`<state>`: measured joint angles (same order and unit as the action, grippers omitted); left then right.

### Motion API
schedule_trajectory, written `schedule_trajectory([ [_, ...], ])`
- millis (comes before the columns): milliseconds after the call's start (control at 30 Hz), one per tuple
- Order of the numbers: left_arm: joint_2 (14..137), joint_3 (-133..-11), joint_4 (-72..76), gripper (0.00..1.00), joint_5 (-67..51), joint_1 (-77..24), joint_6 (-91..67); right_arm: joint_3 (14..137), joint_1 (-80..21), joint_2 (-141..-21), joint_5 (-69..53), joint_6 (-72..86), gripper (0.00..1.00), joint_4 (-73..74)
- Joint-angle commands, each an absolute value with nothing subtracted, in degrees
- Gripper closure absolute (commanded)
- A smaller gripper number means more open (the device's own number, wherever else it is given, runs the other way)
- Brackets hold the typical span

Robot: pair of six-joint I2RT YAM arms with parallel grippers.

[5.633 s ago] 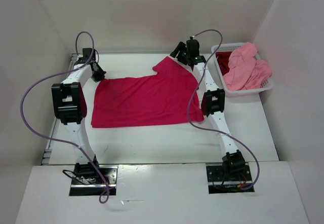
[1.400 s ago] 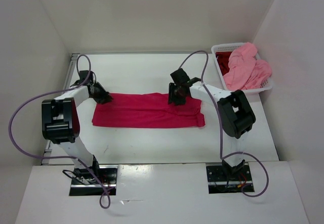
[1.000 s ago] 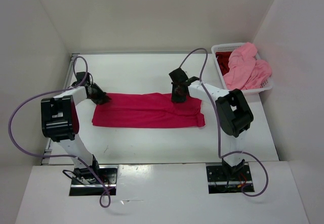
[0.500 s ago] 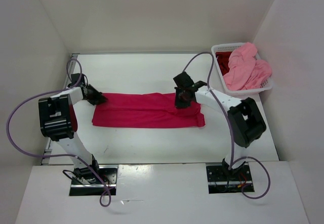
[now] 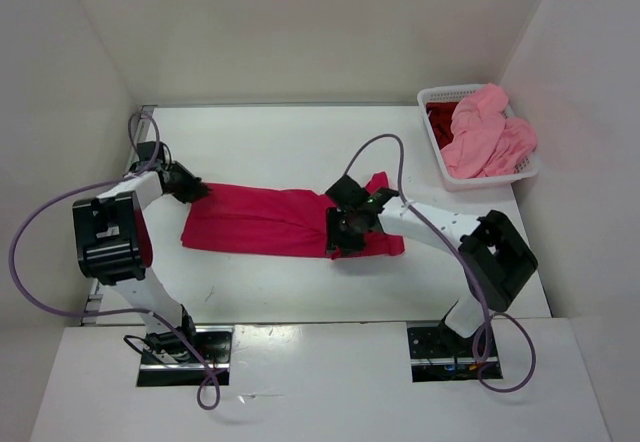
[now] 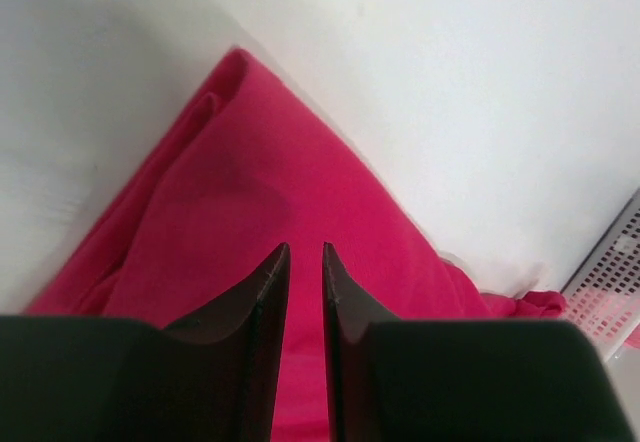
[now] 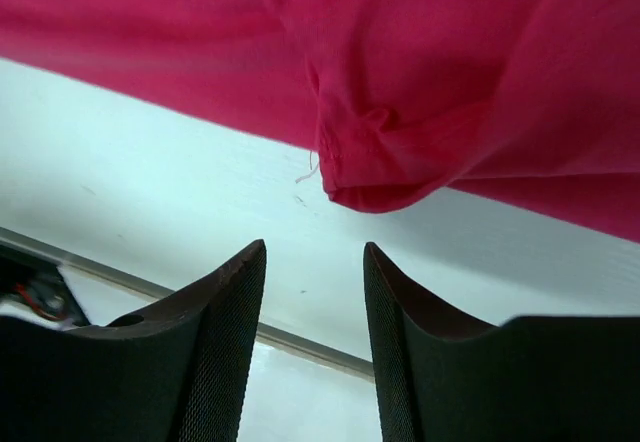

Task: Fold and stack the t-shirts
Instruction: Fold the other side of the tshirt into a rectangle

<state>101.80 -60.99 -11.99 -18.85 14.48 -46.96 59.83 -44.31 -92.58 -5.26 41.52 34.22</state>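
The crimson-pink t-shirt (image 5: 265, 220) lies folded into a long strip across the table, with a sleeve tip (image 5: 378, 180) poking out at its back right. My left gripper (image 5: 192, 190) sits at the strip's left end, its jaws nearly together just above the cloth (image 6: 250, 192), with nothing between them. My right gripper (image 5: 338, 234) hangs low over the strip's near edge. It is open and holds nothing (image 7: 313, 247); a bunched hem (image 7: 375, 177) lies just ahead of it. The salmon pink t-shirt (image 5: 485, 137) and the dark red one (image 5: 438, 122) lie in the basket.
The white lattice basket (image 5: 525, 170) stands at the back right against the side wall. White walls close in the table on three sides. A metal rail (image 5: 135, 137) runs along the table's left edge. The right arm's cable (image 5: 400, 157) loops above the shirt.
My right gripper has partly closed and has moved from the strip's back edge toward its near edge. The left gripper has moved slightly toward the near edge.
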Motion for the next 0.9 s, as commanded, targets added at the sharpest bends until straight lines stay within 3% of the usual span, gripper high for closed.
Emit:
schedule_trajectory([
  [0, 96.2, -60.6, -11.5, 0.74, -19.7, 13.3, -47.7, 64.9, -40.5, -87.3, -2.0, 41.3, 0.5, 36.1],
  [100, 95.4, -60.6, -12.1, 0.73, -19.7, 9.4, -47.2, 66.6, -35.0, -86.7, -0.3, 39.3, 0.66, 36.1],
  [133, 95.4, -60.6, -12.1, 0.73, -19.7, 8.2, -47.2, 67.2, -33.6, -86.7, 0.8, 38.4, 0.79, 35.5],
  [200, 95.4, -62.7, -12.1, 0.72, -19.2, 3.4, -47.2, 67.8, -29.7, -87.4, 3.0, 36.8, 0.85, 35.0],
  [267, 97.1, -64.3, -12.1, 0.7, -19.2, -3.1, -47.2, 67.8, -27.9, -88.7, 5.5, 35.3, 0.76, 34.5],
  [300, 98.0, -66.8, -12.7, 0.68, -18.5, -5.2, -47.2, 67.8, -27.3, -90.3, 6.2, 33.9, 0.65, 34.5],
  [333, 99.0, -68.0, -12.7, 0.68, -18.5, -7.3, -47.2, 67.8, -26.7, -91.4, 6.2, 33.4, 0.48, 34.5],
  [367, 101.4, -69.2, -12.7, 0.66, -18.5, -11.1, -47.2, 67.8, -26.7, -92.3, 6.2, 33.4, 0.46, 34.5],
  [500, 108.4, -74.5, -13.4, 0.65, -20.7, -17.8, -47.2, 65.9, -26.7, -94.7, 4.5, 32.8, 0.43, 32.6],
  [733, 115.8, -75.1, -12.3, 0.62, -21.8, -20.0, -47.7, 65.9, -26.7, -95.7, 1.6, 30.7, 0.43, 32.6],
  [867, 118.7, -76.4, -12.3, 0.62, -21.8, -18.3, -48.5, 65.9, -27.2, -97.6, 1.6, 30.7, 0.58, 32.6],
])
